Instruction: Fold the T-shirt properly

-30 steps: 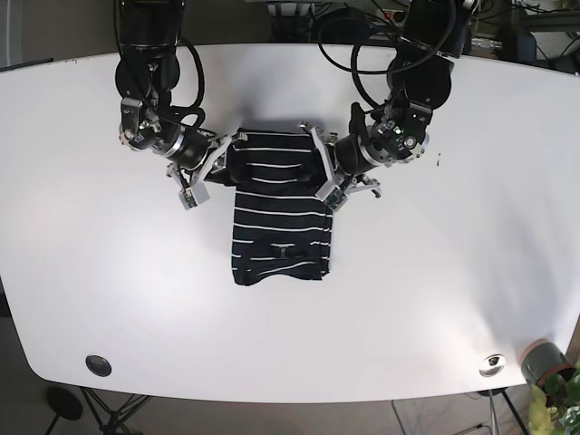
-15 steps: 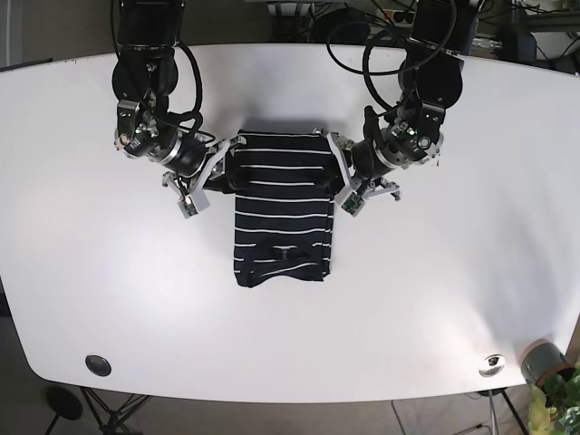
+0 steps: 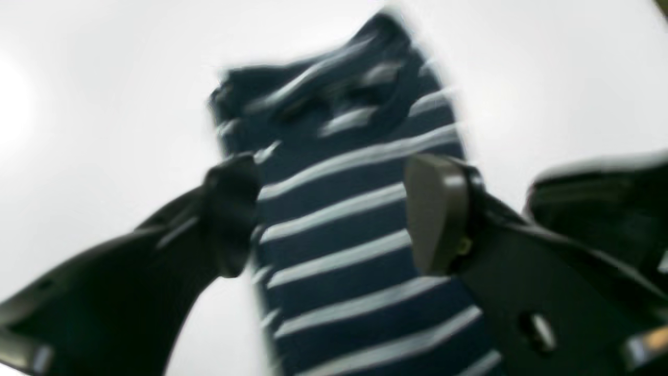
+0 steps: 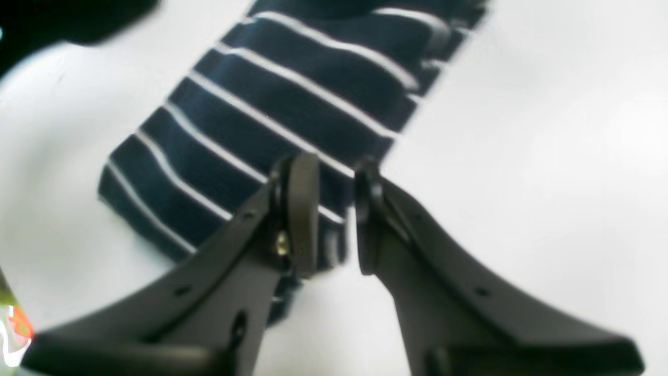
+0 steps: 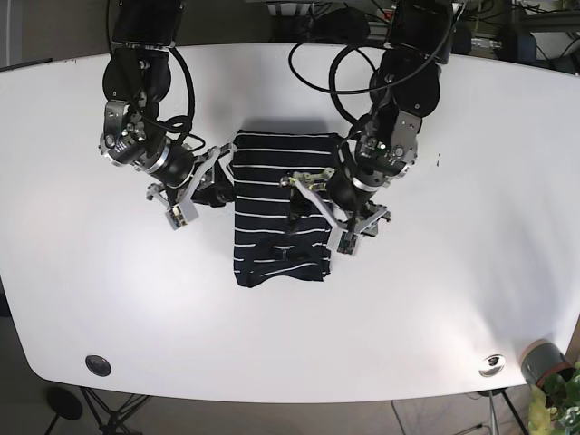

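While the base view is showing both grippers, the wrist views are showing the left gripper (image 3: 334,214) fingers spread wide over the folded navy white-striped T-shirt (image 5: 281,208) and the right gripper (image 4: 334,219) fingers standing narrowly parted at its edge.

Robotics lab setup. Two black arms (image 5: 412,82) mounted at the far edge of a big white table (image 5: 471,272), loose cables (image 5: 362,54) behind them. Tripod legs (image 5: 100,412) on the floor below the near edge.
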